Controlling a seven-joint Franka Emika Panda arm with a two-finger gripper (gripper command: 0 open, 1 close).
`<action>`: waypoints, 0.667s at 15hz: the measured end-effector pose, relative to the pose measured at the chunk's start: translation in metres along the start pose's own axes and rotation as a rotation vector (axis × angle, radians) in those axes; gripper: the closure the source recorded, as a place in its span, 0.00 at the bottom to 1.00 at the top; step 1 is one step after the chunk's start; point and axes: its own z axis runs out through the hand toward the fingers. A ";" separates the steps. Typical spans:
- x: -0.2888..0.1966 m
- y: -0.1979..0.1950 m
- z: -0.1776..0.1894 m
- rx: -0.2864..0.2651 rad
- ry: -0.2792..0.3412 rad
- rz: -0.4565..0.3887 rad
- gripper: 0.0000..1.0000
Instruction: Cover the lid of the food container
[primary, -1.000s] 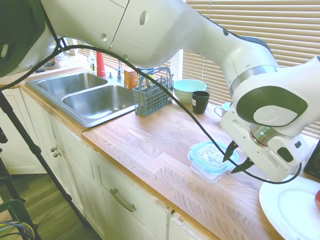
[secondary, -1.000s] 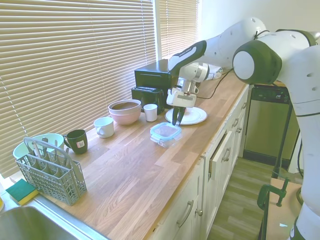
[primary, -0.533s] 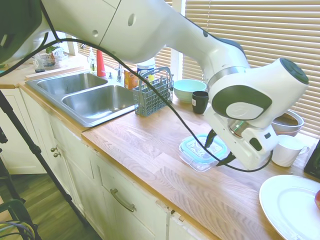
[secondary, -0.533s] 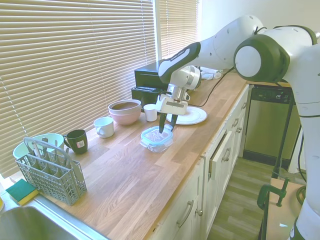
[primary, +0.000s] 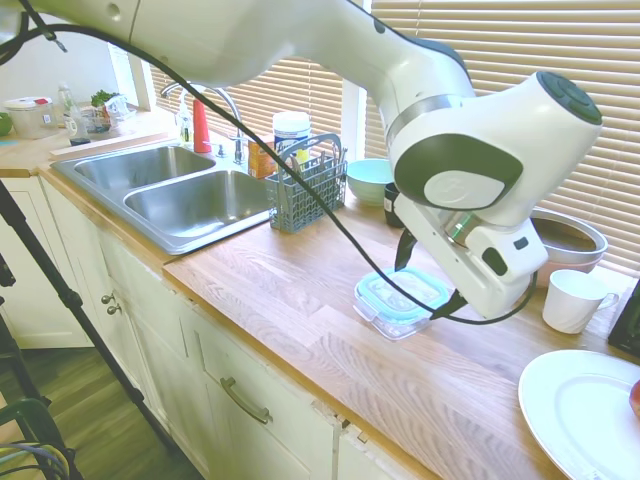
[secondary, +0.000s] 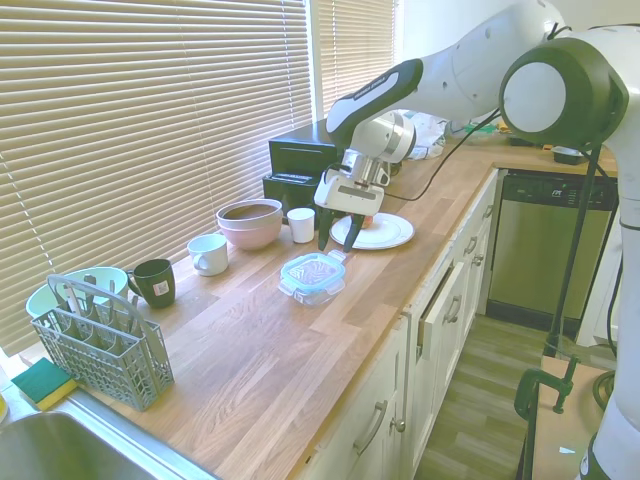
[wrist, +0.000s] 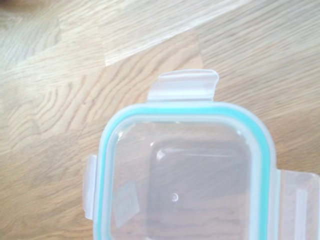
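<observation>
The lid (secondary: 313, 267) sits flat on top of the food container (secondary: 312, 286), and the pair rests on the wooden tabletop (secondary: 250, 350), a little in from its front edge. The hand (secondary: 335, 239) hangs above and just beyond the container, on the side toward the white plate (secondary: 392, 233); its two dark fingers (secondary: 349, 236) point down, spread apart with nothing between them, and their tips are clear of the lid. In the first exterior view the same hand (primary: 428, 286) stands over the back edge of the lid (primary: 404, 291), the fingertips a small way above it, with the glass dish (primary: 385, 321) showing beneath the teal rim. Taking the container as the landmark: the plate lies beside it on the hand's side; a small white cup (secondary: 300, 224) and a pink bowl (secondary: 250, 222) stand behind it toward the blinds; a white mug (secondary: 208, 253) and a dark mug (secondary: 154, 282) come next along the tabletop away from the hand, then a teal bowl (secondary: 50, 292) and a grey cutlery basket (secondary: 100, 342), well apart from it, near the sink (primary: 185, 195). The wrist view looks straight down on the lid (wrist: 180, 175), its teal seal running round a clear panel, one clear snap tab (wrist: 185, 86) sticking out flat over the wood, and further tabs at two other sides.
</observation>
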 end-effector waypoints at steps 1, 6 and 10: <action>-0.002 0.002 -0.003 -0.001 0.006 0.006 0.00; -0.034 0.001 -0.025 -0.011 0.076 -0.002 0.00; -0.105 -0.011 -0.048 -0.065 0.175 -0.043 0.00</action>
